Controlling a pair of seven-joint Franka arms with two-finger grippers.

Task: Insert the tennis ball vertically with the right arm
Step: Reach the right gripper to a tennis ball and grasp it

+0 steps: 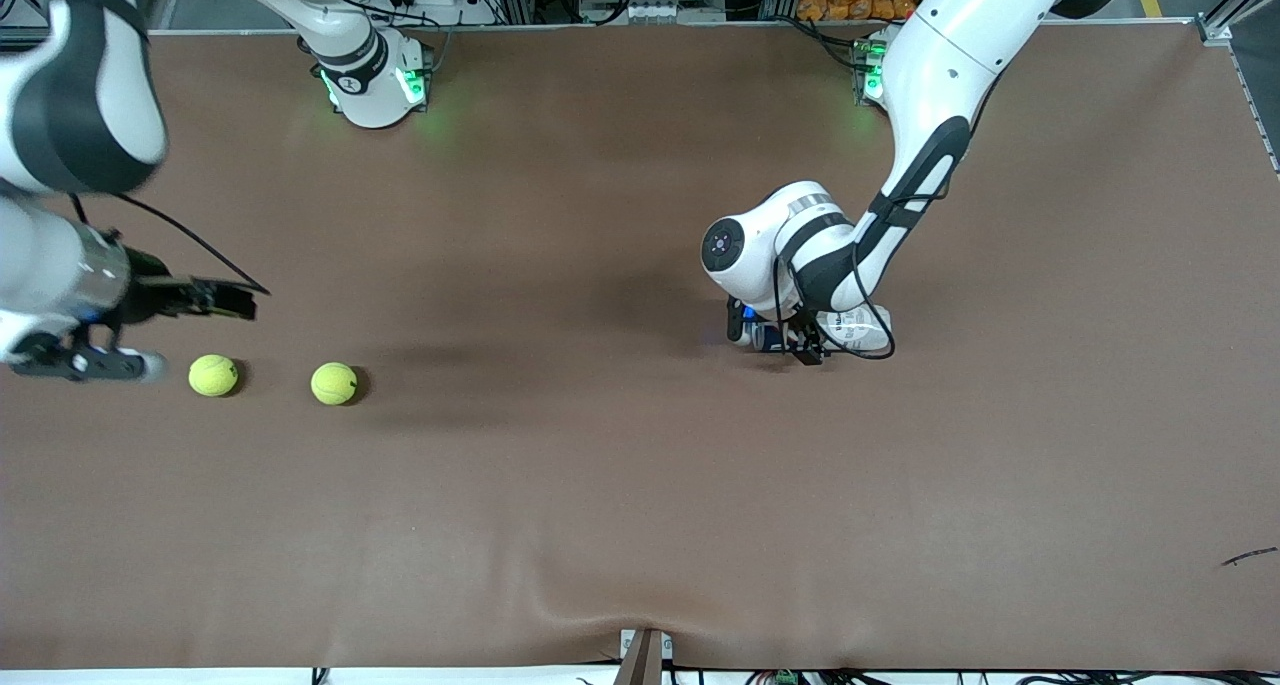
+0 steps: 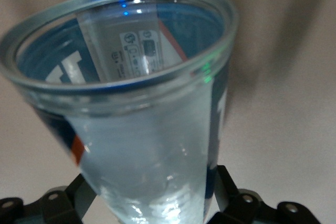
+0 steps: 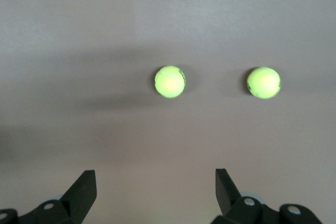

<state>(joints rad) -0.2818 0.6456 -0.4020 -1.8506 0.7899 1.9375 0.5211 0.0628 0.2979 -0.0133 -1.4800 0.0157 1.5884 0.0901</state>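
L gripper (image 2: 152,203) fingers flank clear tube (image 2: 131,103), base hidden. R gripper (image 3: 155,192) spread, over table (image 1: 640,525) beside two tennis balls (image 1: 213,375).

Bare table (image 1: 620,485) around both tennis balls (image 1: 213,375) (well apart), unobstructed.

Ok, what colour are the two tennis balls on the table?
Both tennis balls are bright yellow-green, clearest in the right wrist view.

No legible text on anything
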